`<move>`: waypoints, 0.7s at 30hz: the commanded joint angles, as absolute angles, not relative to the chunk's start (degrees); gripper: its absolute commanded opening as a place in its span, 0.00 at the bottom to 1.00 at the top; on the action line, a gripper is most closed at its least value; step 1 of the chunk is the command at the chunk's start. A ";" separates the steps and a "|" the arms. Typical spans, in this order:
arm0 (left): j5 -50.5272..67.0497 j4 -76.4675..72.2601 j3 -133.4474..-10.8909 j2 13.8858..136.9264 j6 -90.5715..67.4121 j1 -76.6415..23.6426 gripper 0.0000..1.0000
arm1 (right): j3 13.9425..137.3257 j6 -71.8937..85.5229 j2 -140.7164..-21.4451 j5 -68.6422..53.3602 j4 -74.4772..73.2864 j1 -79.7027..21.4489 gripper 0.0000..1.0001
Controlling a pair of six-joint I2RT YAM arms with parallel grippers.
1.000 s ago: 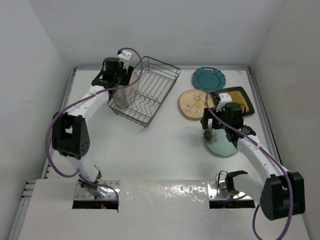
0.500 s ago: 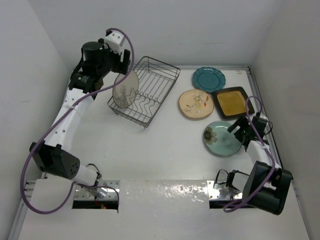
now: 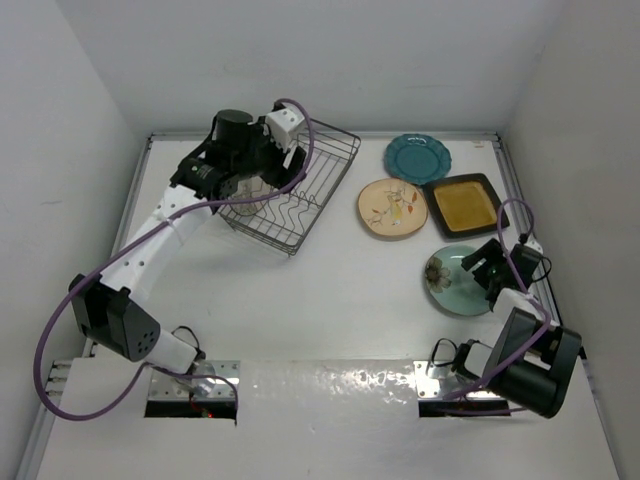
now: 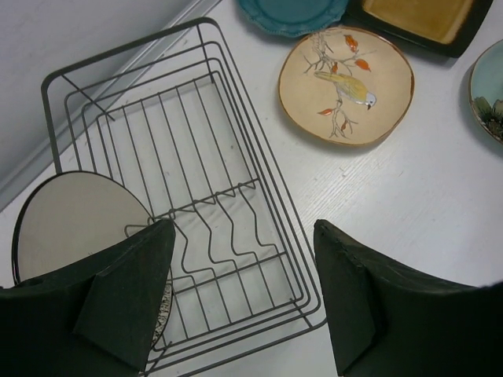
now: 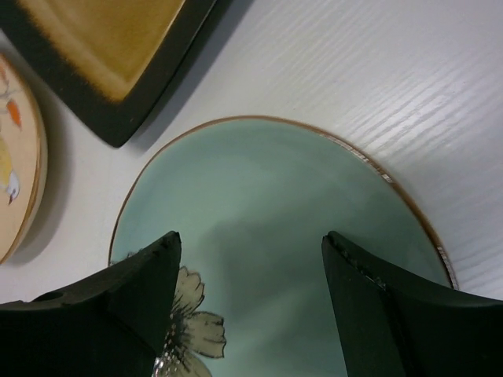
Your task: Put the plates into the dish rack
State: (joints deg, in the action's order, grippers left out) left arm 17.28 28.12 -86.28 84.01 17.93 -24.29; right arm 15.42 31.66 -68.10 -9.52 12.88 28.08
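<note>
The dish rack [image 3: 300, 190] stands at the back left. The grey dark-rimmed plate [image 4: 71, 220] stands on edge at its near-left end; in the top view my arm mostly hides it. My left gripper [image 3: 252, 180] hangs open and empty above the rack [image 4: 236, 133]. The teal plate [image 3: 418, 156], cream floral plate [image 3: 392, 208] and square amber plate [image 3: 465, 203] lie flat at the back right. The pale aqua plate [image 3: 452, 285] lies in front of them. My right gripper [image 3: 480, 268] is open just above its right part [image 5: 267, 204], holding nothing.
White walls close in the table at the left, back and right. The right arm is folded back near the right wall. The amber plate [image 5: 102, 47] and cream plate [image 5: 16, 157] lie close beside the aqua one.
My left gripper rose away from the grey plate standing in the rack, and swung right over the rack. My right arm drew back toward the right wall; the aqua plate shifted slightly right.
</note>
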 commanded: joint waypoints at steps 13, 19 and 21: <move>20.57 29.35 -90.61 88.33 19.25 -24.43 0.68 | 21.89 27.57 -58.08 11.51 -7.65 27.77 0.83; 20.13 30.41 -90.88 87.98 18.81 -24.87 0.68 | 19.52 32.86 -71.00 4.67 -0.37 28.21 0.85; 20.04 30.76 -90.44 87.37 18.81 -24.96 0.68 | 18.29 33.48 -73.64 3.17 1.57 28.30 0.83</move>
State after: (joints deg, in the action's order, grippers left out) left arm 19.31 30.70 -88.51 89.14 18.59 -24.45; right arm 20.34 30.00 -69.82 6.42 -0.89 28.01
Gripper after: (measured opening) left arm 0.679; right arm 0.841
